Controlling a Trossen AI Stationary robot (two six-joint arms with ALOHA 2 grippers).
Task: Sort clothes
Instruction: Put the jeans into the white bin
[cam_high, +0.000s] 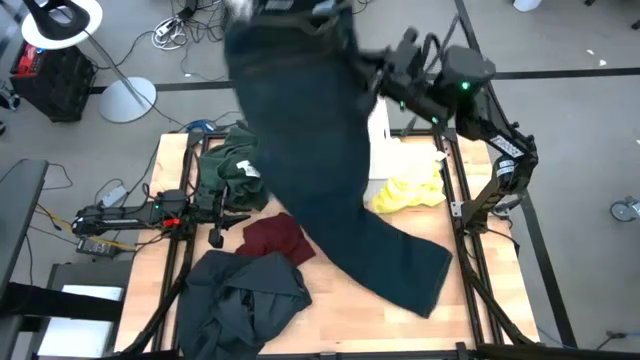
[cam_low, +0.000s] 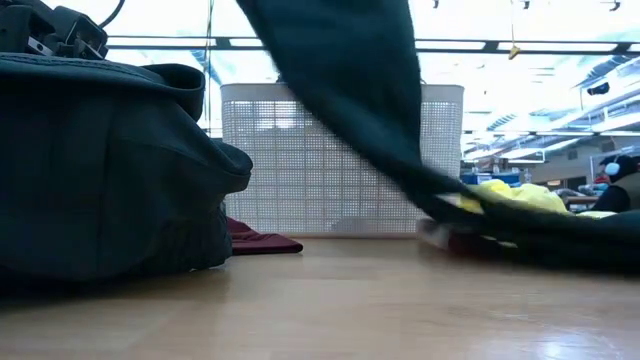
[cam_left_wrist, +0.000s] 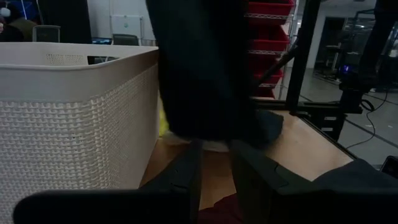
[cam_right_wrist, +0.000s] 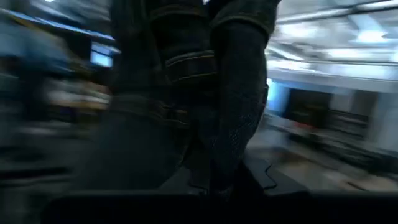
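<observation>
Dark blue jeans (cam_high: 310, 150) hang high over the table's middle from my right gripper (cam_high: 362, 62), which is shut on them near the far edge. A green top (cam_high: 235, 170), a maroon piece (cam_high: 275, 238) and a dark grey-green jacket (cam_high: 245, 295) lie on the table's left half. A yellow piece (cam_high: 410, 192) lies at the right, beside the jeans. My left gripper (cam_high: 215, 228) hovers over the table's left, open, nothing between its fingers (cam_left_wrist: 186, 177). My right gripper holds the jeans at their waist end, by the stitched denim (cam_right_wrist: 205, 149) near the waistband. The fingers come roughly level from the table's right side. The jeans hang slack below the hold, and a leg end (cam_high: 410, 275) lies on the table.
A white perforated tub (cam_low: 330, 160) stands at the table's far side, partly behind the hanging jeans. The table's metal frame rails (cam_high: 460, 200) run along both sides. Bare wood (cam_high: 340, 320) shows at the near middle.
</observation>
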